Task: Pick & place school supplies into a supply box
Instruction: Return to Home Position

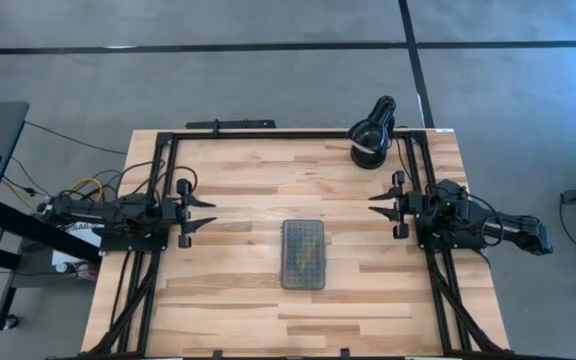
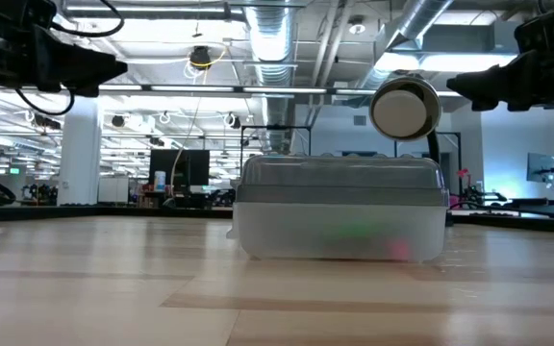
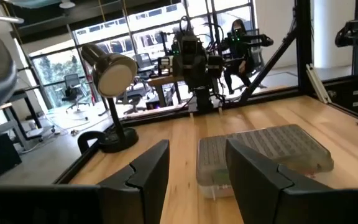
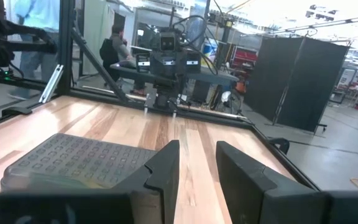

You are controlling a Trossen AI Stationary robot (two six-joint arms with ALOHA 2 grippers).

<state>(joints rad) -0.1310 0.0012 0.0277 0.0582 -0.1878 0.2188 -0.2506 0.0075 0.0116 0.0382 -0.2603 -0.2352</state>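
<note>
High view: the supply box (image 1: 303,254) lies lid up in the middle of the wooden table (image 1: 238,300), well apart from both arms. The left gripper (image 1: 211,213) sits at the left edge and the right gripper (image 1: 373,204) at the right edge near the black lamp (image 1: 371,135). Both have their fingers spread and nothing between them. No loose pens or pencils show on the boards.

Low view: the box's greyish lid sits flush on the clear case, and the school supplies (image 2: 359,231) show through the wall only as green and pink smudges.

Left wrist view: parted, empty fingers (image 3: 148,171) frame the closed box.

Right wrist view: the same, from the other side.

Packing and closing appear done. Only parking the arms seems left.
</note>
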